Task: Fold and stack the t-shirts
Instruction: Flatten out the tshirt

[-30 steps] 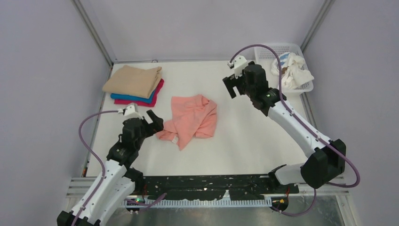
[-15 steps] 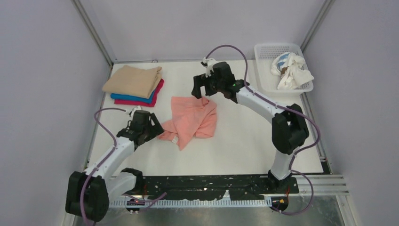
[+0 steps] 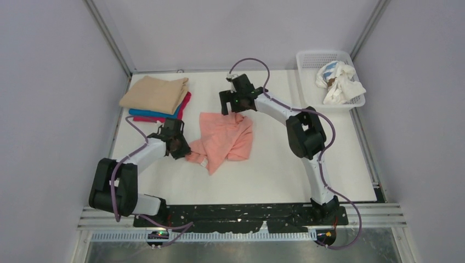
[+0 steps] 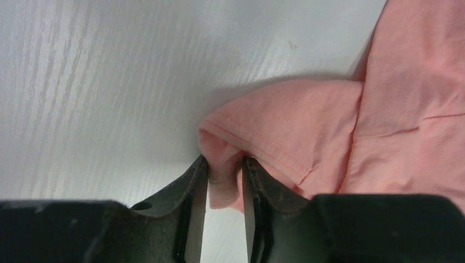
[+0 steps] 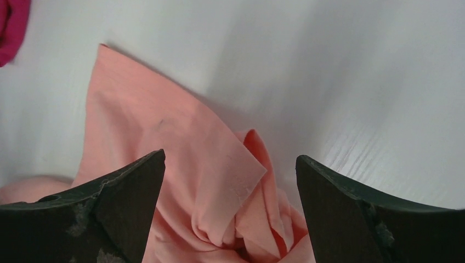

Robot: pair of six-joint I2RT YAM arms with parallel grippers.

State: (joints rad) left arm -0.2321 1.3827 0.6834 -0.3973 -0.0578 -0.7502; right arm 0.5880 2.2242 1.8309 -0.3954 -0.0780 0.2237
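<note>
A crumpled salmon-pink t-shirt lies mid-table. My left gripper is at its near-left corner, and the left wrist view shows the jaws pinched on a fold of the hemmed edge. My right gripper hovers over the shirt's far edge. It stands open, its fingers straddling a bunched flap without touching it. A folded stack sits at the far left, with a tan shirt on top, then blue, then magenta.
A white basket holding crumpled white cloth stands at the far right corner. The metal frame posts rise at the table's back corners. A black rail runs along the near edge.
Both arms reached out to the pink shirt. The left gripper went to its left corner and closed on the cloth. The right gripper swung left and down to the far edge, staying open.
</note>
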